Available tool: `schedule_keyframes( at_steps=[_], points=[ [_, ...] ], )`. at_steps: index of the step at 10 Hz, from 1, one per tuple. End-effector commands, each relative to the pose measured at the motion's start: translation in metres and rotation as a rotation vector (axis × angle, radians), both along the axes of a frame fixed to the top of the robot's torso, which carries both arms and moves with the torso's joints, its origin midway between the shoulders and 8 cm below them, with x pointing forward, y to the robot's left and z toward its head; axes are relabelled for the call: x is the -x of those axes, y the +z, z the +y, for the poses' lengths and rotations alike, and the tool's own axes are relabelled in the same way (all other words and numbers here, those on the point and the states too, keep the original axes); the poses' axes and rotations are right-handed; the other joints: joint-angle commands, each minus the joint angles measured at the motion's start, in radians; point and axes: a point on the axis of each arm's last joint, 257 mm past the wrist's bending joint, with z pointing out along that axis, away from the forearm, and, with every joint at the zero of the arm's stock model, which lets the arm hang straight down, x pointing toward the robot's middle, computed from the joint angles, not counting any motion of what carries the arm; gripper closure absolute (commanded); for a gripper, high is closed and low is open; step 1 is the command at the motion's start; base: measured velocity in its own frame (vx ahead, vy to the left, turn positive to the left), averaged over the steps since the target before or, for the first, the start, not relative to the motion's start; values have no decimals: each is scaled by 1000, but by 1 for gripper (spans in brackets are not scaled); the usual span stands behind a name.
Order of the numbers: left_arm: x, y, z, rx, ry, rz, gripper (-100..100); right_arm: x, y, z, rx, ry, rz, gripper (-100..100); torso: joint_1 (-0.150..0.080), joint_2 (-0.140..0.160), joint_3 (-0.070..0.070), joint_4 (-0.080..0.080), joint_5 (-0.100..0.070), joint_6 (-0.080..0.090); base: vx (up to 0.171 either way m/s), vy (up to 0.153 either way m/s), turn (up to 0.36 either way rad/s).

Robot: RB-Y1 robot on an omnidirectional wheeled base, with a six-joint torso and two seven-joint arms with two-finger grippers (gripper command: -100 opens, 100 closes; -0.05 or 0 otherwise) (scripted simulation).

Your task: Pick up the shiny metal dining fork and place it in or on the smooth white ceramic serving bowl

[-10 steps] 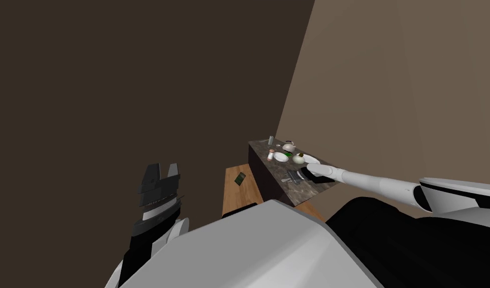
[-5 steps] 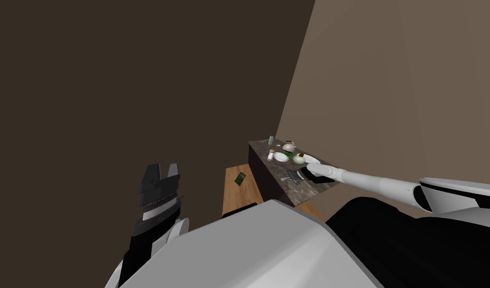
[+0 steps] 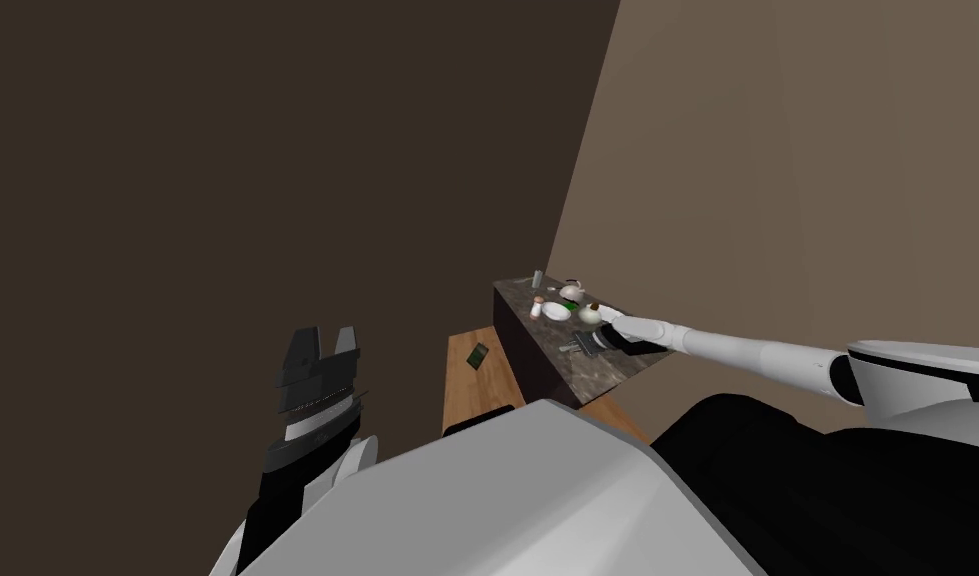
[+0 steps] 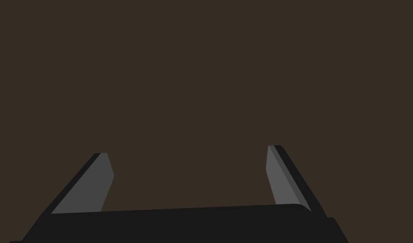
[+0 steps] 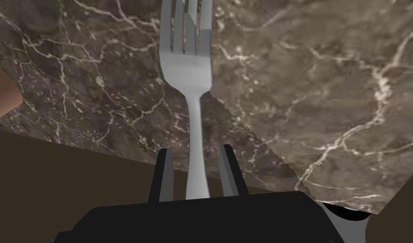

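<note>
Fork [image 5: 186, 67], handle pinched in right gripper [image 5: 195, 149], long axis running straight out from it, tines foremost; left gripper [image 4: 187, 150] spread.

a home kitchen, shown by a marble counter [image 5: 319, 76] laid with crockery [image 3: 555, 310]

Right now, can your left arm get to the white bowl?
Probably not. My left tool hangs open, raised by my left side, while the white bowl sits far off on the marble counter, where my right tool grips the fork.
</note>
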Motion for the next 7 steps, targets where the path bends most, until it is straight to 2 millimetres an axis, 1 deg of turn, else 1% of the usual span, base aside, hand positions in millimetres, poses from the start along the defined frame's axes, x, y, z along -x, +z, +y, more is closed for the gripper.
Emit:
schedule_keyframes(
  at_steps=[1,2,3,4,5,7],
  points=[
    [0,0,0,0,0,0,0,-11,7,-6,16,4,-20,100,0,0,0,0,0,0,-52,-33,-2],
    [0,0,0,0,0,0,0,-23,25,-13,38,9,-38,100,-1,0,0,0,-1,0,-13,-52,-10],
    [0,0,0,0,0,0,0,-23,25,-13,38,9,-38,100,-2,-2,-1,0,-1,0,16,-53,-5],
    [0,0,0,0,0,0,0,-30,40,-20,49,0,-44,100,-2,-3,-2,-1,-1,0,67,-69,1],
    [0,0,0,0,0,0,0,-33,48,-24,50,-12,-41,100,-3,-7,-3,-1,0,-1,144,-116,15],
    [0,0,0,0,0,0,0,-34,61,-29,52,-26,-23,100,-5,-16,-9,-3,-2,-2,191,-98,27]
  ],
)
